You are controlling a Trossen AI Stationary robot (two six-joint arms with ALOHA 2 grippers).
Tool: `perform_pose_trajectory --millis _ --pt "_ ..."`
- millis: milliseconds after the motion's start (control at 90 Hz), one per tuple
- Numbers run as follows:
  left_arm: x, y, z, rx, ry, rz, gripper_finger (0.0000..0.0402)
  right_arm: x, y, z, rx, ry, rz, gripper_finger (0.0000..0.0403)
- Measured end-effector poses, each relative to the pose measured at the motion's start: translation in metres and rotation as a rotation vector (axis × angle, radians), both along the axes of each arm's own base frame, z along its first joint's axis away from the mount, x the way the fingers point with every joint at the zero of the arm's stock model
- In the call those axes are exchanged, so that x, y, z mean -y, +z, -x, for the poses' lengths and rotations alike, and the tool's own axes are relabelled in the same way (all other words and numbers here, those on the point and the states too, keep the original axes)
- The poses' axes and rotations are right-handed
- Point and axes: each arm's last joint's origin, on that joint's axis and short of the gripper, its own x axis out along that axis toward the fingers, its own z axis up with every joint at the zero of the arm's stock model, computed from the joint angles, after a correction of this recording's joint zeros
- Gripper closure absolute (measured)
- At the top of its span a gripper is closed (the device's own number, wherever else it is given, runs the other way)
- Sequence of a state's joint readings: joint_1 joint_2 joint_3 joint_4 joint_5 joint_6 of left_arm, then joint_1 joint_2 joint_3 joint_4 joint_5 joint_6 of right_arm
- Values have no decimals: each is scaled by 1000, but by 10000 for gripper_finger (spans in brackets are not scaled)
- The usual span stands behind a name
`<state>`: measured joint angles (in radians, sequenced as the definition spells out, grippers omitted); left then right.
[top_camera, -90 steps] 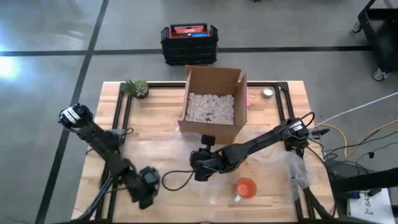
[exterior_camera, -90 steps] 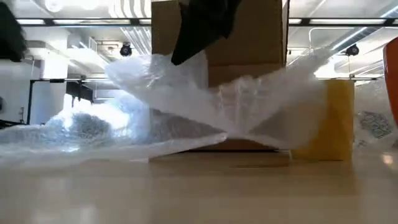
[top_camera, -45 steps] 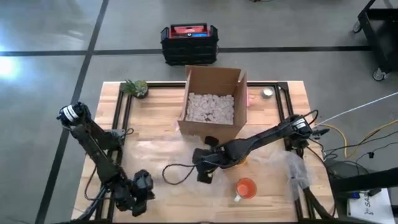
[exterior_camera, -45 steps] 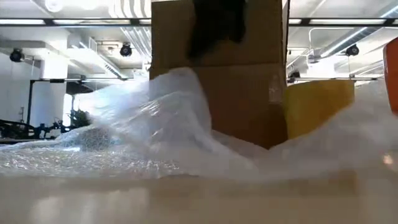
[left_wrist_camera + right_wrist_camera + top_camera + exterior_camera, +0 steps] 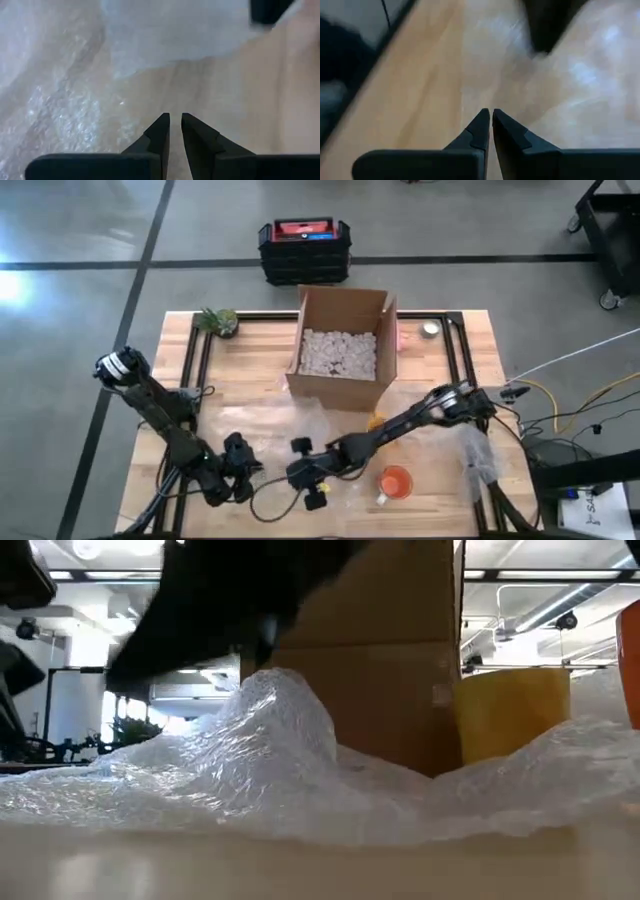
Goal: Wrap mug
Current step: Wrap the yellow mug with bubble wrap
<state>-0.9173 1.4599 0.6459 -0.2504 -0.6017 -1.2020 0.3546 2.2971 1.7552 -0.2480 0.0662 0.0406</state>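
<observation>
- On the front half of the light wooden table, both claws sit low over a sheet of clear bubble wrap.
- Left claw: fingers nearly pressed together, only a thin slit between the tips, nothing between them. In its wrist view it points at the wrinkled wrap and bare wood. In the high view the left claw is near the front-left part of the table.
- Right claw: tips pressed together, nothing seen pinched. In the high view it lies near the front centre, just beside the left claw, with the right arm stretched diagonally across from the right edge.
- Whether either claw actually touches the wrap: cannot tell.
- One orange mug stands on the table at front right, just beside the right arm, unwrapped. In the low view only its edge shows at the far right.
- One open brown cardboard box with white packing fill, behind the wrap at table centre.
- One yellow cup-like object beside the box in the low view; the wrap bunches in front of it.
- One small green plant at the back-left corner.
- One black-and-red case on the floor behind the table.
- Arms: two. Claws: two.
</observation>
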Motion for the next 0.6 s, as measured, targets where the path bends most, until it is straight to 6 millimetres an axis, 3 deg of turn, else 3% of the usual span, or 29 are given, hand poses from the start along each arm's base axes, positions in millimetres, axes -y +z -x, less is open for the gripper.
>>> perform_pose_trajectory --millis 111,211,478,600 --pt "4 2 -2 4 0 91 365 12 -17 -6 -77 -41 30 396" --pt "11 2 -1 -5 -34 162 365 19 -15 -2 -193 -66 93 396" --pt "26 -25 16 -141 -47 208 365 33 50 11 -341 -174 258 396" --pt "35 -42 22 -209 -20 246 365 41 59 19 -409 -207 264 396"
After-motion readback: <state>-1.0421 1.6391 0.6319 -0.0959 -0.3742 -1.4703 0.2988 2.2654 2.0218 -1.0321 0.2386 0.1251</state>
